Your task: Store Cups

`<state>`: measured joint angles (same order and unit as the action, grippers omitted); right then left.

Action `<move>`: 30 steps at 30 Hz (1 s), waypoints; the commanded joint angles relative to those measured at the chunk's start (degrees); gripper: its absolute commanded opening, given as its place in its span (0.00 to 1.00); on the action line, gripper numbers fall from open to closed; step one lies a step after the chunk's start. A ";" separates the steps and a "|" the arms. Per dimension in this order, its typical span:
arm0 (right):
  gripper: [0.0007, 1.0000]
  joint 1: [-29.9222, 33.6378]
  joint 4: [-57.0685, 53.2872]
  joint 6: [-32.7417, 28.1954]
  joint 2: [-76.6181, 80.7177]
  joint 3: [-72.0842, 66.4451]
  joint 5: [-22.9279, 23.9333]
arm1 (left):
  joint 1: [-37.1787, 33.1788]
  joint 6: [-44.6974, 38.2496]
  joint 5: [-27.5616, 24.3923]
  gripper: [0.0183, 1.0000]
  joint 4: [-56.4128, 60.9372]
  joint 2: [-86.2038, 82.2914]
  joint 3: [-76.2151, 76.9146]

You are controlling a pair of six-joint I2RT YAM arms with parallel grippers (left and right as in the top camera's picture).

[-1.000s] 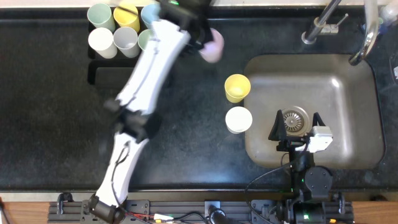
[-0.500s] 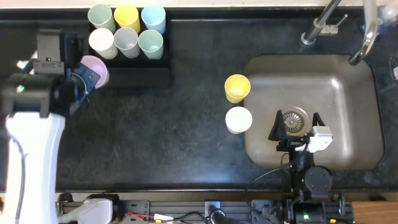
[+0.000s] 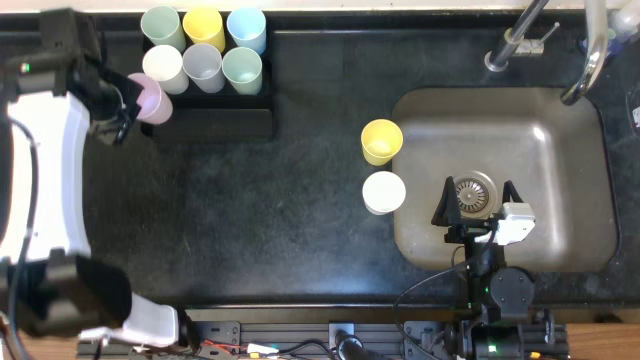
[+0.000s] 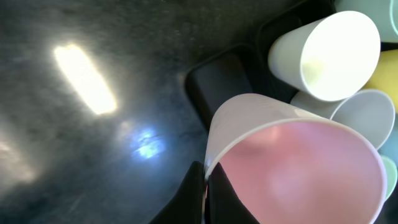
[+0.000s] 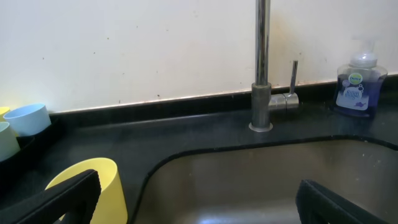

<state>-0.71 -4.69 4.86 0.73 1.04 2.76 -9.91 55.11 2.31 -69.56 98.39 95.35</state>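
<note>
Left pincer (image 4: pixel 202 199) is clamped on the rim wall of the pink cup (image 4: pixel 292 168), which hangs tilted at far left, just beside the tray's left end. Right pincer (image 3: pixel 475 205) rests over the sink (image 3: pixel 540 130), fingers apart. The bench (image 3: pixel 250 220) is dark and glossy. The tray (image 3: pixel 215 122) carries six upright cups. A yellow cup (image 3: pixel 381 140) and white cup (image 3: pixel 383 192) stand left of the sink. Judged: the cups are light, smooth, thin-walled and liable to flex, so a rim pinch suits
</note>
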 commanded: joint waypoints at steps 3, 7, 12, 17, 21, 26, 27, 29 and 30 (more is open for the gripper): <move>1.00 0.42 0.31 -0.20 -0.52 -0.76 -0.39 | -1.40 -0.70 -4.28 0.02 -0.48 6.93 4.26; 1.00 0.42 0.31 -0.20 -0.52 -0.76 -0.39 | -1.40 -0.72 -3.28 0.02 -1.62 8.26 4.26; 1.00 0.42 0.31 -0.20 -0.52 -0.76 -0.39 | -1.38 -0.72 -0.96 0.02 -1.38 9.53 4.26; 1.00 0.42 0.31 -0.20 -0.52 -0.76 -0.39 | -1.38 -0.92 1.73 0.02 -1.20 11.50 4.26; 1.00 0.42 0.31 -0.20 -0.52 -0.76 -0.39 | -1.38 -1.03 2.99 0.02 0.17 12.44 4.26; 1.00 0.42 0.31 -0.20 -0.52 -0.76 -0.37 | -1.33 -1.14 3.56 0.02 2.60 12.87 4.13; 1.00 0.42 0.31 -0.20 -0.52 -0.76 -0.39 | -1.33 -1.14 3.61 0.02 3.17 12.87 3.82; 1.00 0.42 0.31 -0.20 -0.52 -0.76 -0.39 | -1.33 -1.11 3.56 0.02 3.93 12.87 3.17; 1.00 0.42 0.31 -0.20 -0.52 -0.76 -0.39 | -1.27 -1.11 3.56 0.02 4.17 12.90 3.02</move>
<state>-0.73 -4.69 4.86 0.73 1.04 2.81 -10.92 55.02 4.49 -65.87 110.89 97.93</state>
